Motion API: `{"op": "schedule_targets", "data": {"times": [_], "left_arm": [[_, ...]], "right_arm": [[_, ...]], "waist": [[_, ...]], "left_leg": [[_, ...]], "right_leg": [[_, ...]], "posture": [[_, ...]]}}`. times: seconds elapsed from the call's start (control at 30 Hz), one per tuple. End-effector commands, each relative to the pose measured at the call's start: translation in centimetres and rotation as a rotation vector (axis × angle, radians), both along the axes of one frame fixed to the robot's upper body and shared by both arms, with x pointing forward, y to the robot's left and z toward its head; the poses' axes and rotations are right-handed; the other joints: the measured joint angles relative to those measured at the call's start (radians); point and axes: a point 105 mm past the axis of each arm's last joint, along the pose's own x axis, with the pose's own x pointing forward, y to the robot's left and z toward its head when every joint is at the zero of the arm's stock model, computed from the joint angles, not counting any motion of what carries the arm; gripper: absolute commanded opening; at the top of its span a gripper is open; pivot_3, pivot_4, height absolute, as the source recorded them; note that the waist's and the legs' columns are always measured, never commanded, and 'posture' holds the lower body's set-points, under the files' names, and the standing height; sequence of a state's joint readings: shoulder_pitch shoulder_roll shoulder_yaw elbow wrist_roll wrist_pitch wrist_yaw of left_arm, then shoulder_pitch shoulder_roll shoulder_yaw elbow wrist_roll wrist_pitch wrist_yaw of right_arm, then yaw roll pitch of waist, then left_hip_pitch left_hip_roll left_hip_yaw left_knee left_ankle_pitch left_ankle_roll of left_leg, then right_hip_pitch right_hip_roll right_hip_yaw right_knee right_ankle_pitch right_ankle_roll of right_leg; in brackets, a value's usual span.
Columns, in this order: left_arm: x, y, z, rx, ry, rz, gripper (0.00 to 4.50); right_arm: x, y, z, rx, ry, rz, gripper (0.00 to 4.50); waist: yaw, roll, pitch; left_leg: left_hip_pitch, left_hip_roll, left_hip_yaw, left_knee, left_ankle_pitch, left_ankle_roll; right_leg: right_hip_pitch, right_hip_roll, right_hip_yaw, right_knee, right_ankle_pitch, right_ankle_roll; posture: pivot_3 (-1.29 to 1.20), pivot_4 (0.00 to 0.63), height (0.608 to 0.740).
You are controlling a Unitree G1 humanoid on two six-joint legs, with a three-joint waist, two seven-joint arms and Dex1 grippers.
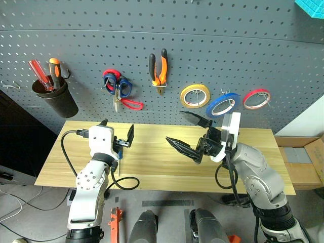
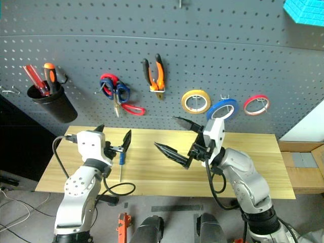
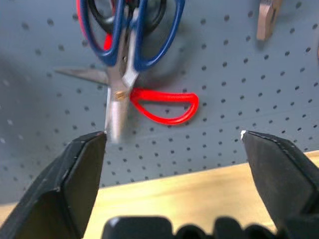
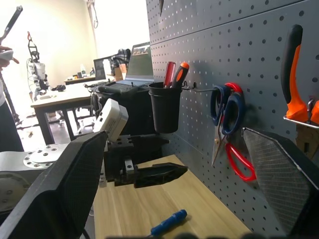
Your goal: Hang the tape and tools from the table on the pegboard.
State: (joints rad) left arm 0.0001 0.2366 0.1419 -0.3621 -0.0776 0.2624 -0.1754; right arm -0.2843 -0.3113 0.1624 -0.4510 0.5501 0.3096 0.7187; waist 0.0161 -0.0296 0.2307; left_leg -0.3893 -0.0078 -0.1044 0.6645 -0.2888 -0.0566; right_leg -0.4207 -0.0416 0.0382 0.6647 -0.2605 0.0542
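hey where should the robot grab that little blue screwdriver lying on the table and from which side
Probably across the blue handle of the screwdriver, coming from above. It lies flat on the table, so a level approach would likely scrape the wood. The open left gripper hangs almost over it; its fingers should straddle the handle crosswise, the thickest part.

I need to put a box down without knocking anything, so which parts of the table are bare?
The table is bare at its right end, past the right tool, and along its left edge below the black cup. It is crowded between the two arms: the blue-handled screwdriver lies by the open left tool.
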Motion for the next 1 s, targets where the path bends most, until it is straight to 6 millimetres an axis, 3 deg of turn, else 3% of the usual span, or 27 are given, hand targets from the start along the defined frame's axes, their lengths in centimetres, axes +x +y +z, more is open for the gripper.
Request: {"op": "schedule_targets", "data": {"times": [0.03, 0.2, 0.43, 0.67, 0.83, 1.0], "left_arm": [[-1.5, 1.1, -1.7, -0.037, 0.095, 0.074, 4.47], [-2.2, 3.5, -3.6, -0.024, 0.218, 0.163, 4.47], [-0.5, 7.8, -5.8, -0.048, 0.351, 0.249, 4.47], [1.6, 7.8, -8.7, -0.088, 0.456, 0.167, 4.47], [3.2, 7.9, -8.9, -0.086, 0.447, 0.149, 4.47], [4.4, 7.7, -9.2, -0.074, 0.452, 0.133, 4.47]], "right_arm": [[-1.4, 1.0, -0.6, -0.115, -0.036, 0.063, 4.50], [-1.2, 1.8, -2.1, -0.236, -0.040, 0.107, 4.50], [-0.6, 4.8, -2.1, -0.269, -0.085, 0.162, 4.50], [0.6, 4.6, -2.3, -0.271, -0.072, 0.124, 4.50], [1.1, 3.9, -2.5, -0.279, -0.052, 0.090, 4.50], [1.4, 3.6, -2.3, -0.263, -0.027, 0.065, 4.50]], "waist": [[-0.006, 0.000, 0.000], [-0.016, 0.002, 0.010], [-0.020, 0.008, 0.057], [-0.017, 0.005, 0.092], [-0.018, 0.003, 0.116], [-0.019, 0.005, 0.135]], "left_leg": [[0.000, 0.000, 0.000, 0.000, -0.001, 0.001], [0.003, 0.001, -0.001, 0.000, -0.001, 0.002], [0.019, 0.002, -0.002, -0.002, 0.000, 0.003], [0.008, 0.002, -0.003, -0.001, 0.000, 0.003], [-0.004, 0.002, -0.003, -0.001, 0.000, 0.003], [-0.005, 0.002, -0.003, -0.001, 0.000, 0.003]], "right_leg": [[0.000, 0.000, 0.000, 0.000, 0.000, 0.000], [0.002, 0.001, -0.001, 0.001, 0.000, 0.000], [0.016, 0.004, -0.001, 0.001, 0.001, -0.002], [0.005, 0.002, -0.001, 0.001, 0.001, -0.003], [-0.005, 0.000, 0.000, 0.001, 0.001, -0.003], [-0.006, -0.001, -0.001, 0.001, 0.001, -0.003]], "posture": [[0.06, 0.230, 0.740], [0.07, 0.285, 0.740], [0.09, 0.362, 0.740], [0.09, 0.415, 0.740], [0.07, 0.436, 0.740], [0.06, 0.452, 0.740]]}}
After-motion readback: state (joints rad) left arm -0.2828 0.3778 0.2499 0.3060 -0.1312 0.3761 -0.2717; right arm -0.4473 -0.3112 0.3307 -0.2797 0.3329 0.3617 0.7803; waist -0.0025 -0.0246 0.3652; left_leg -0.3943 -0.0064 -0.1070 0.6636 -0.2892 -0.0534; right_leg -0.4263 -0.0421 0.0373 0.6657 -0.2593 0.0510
